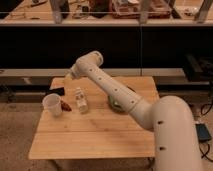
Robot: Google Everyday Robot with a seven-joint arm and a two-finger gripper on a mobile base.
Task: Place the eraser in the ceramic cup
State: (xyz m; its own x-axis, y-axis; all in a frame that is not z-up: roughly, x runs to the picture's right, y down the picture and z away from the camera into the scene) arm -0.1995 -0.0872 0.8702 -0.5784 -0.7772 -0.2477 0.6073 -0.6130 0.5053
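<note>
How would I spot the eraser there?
Find the left end of the wooden table, where the white cup stands. Just behind the cup lies the eraser, the gripper hovering close by. It is flat and black, unlike the reddish-brown item nearby.
</note>
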